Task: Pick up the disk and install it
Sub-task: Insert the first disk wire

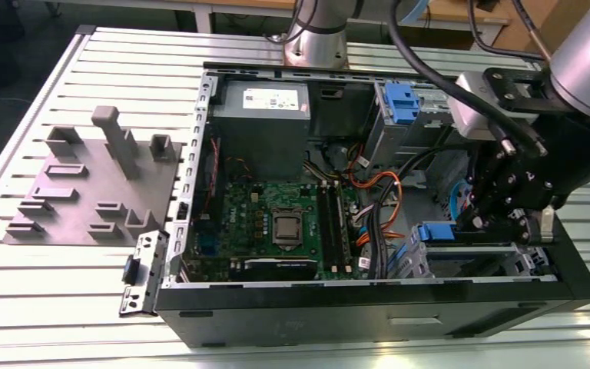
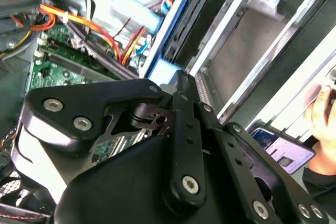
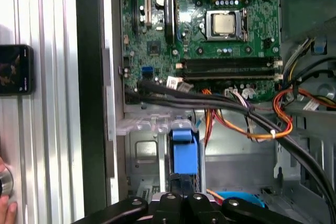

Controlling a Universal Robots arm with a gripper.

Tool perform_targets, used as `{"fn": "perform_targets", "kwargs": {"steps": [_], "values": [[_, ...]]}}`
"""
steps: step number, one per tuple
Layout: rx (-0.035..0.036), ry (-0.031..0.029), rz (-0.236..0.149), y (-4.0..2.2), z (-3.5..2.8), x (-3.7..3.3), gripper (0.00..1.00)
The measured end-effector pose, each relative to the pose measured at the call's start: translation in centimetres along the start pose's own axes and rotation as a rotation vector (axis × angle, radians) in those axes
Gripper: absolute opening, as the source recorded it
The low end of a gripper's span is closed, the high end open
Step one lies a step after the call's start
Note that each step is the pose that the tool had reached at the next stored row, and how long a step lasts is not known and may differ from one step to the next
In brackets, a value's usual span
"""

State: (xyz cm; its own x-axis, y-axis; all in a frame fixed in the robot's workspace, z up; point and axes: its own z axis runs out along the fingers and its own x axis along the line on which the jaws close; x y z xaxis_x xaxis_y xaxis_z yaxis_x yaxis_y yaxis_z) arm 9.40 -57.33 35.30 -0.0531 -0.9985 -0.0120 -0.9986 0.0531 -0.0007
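The disk [image 1: 436, 231] stands on edge in the metal drive cage [image 1: 469, 261] at the front corner of the open computer case, on the exterior view's right. Its blue carrier frame [image 3: 184, 148] shows at the near end, and its dark side [image 2: 186, 22] runs into the slot. My gripper [image 1: 479, 223] reaches down into the case right at that end. In both wrist views the black fingers [image 2: 181, 93] lie together, with the gripper [image 3: 181, 196] shut just behind the blue frame. I cannot tell whether the tips touch the disk.
Orange and black cables [image 3: 247, 121] cross beside the cage, next to the green motherboard [image 1: 274, 223]. A grey metal box with a white sticker [image 1: 262, 115] and another blue-tabbed cage [image 1: 402, 104] sit at the back. A grey fixture block [image 1: 90, 184] lies on the slatted table. A phone [image 3: 13, 69] and a hand [image 3: 5, 211] are beside the case.
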Motion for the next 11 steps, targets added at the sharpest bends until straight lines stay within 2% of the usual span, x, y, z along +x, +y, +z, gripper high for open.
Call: {"fn": "perform_targets", "kwargs": {"steps": [7, 11], "values": [[-0.0079, 0.0005, 0.0, -2.42, 0.01, -0.13, 0.11], [-0.0185, 0.0012, 0.0, -3.58, 0.01, -0.21, 0.11]]}}
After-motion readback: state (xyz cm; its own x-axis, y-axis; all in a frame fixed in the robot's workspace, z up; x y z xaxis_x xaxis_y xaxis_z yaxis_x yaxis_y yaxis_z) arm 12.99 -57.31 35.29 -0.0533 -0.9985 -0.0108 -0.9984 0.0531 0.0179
